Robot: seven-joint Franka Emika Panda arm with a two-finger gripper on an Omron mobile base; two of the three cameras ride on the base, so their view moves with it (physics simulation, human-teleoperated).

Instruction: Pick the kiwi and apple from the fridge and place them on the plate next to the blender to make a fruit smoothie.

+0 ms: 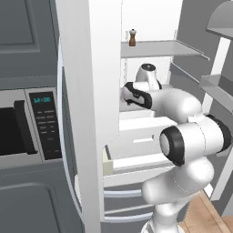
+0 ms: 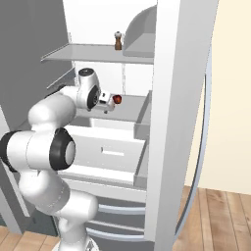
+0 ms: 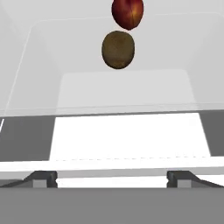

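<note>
- The fridge (image 1: 104, 68) stands open, its white inside fitted with grey shelves and white drawers.
- The white arm reaches into the fridge at middle-shelf height, above the white drawers (image 2: 105, 154).
- In the hand view the pincer (image 3: 112, 178) is spread wide, its two dark tips standing far apart at about 7 and 5 o'clock, with nothing between them.
- The kiwi (image 3: 118, 49), olive-brown and oval, lies on the pale shelf (image 3: 122, 94) ahead of the pincer, toward 12 o'clock in the hand view and well apart from the tips.
- The apple (image 3: 127, 12), dark red, sits just beyond the kiwi, at the top edge of the hand view; the two look to be touching or nearly so, though I cannot tell for certain.
- In the right base view the apple (image 2: 117, 99) shows as a small red dot on the middle shelf, just at 3 o'clock of the arm's hand; the kiwi is hidden behind the hand there.
- A small brown pepper mill (image 1: 132, 37) with a pale top stands upright on the shelf above.
- A grey microwave (image 1: 27, 127) with a lit display is built into the wall at 9 o'clock of the fridge in the left base view.
- Wooden floor (image 2: 215, 215) shows at 4 o'clock in the right base view.
</note>
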